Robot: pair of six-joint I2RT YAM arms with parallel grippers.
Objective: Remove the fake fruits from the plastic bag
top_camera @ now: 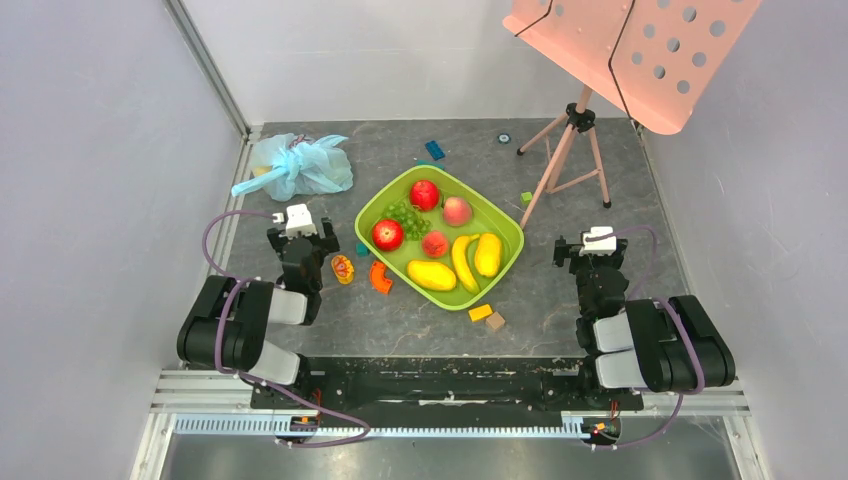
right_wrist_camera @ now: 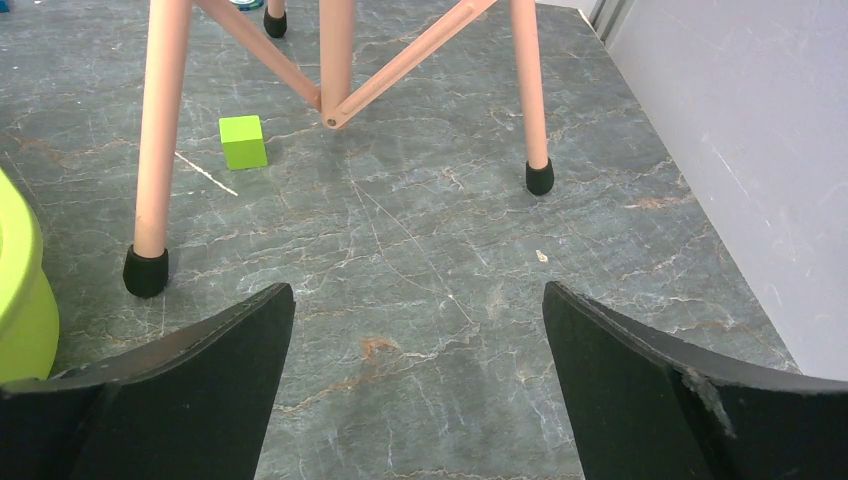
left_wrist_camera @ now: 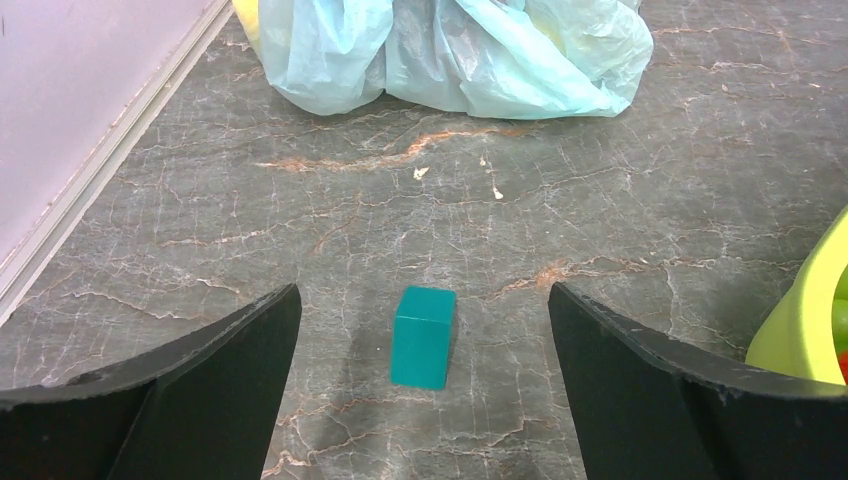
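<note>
1. The bag (top_camera: 298, 166) is lying at 11 o'clock on the bench (top_camera: 430, 330), ahead of the left pincer (left_wrist_camera: 422, 292).
2. The left pincer and the right pincer (right_wrist_camera: 418, 290) are both standing apart, holding nothing.
3. I am suggesting to reach past the block (left_wrist_camera: 422, 338) and pinch a loose fold.

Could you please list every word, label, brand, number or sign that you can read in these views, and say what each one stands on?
No text can be read in any view.
The plastic bag shows no legible print. The green tray and the pink perforated stand panel are plain, and the teal block bears no marking.
</note>
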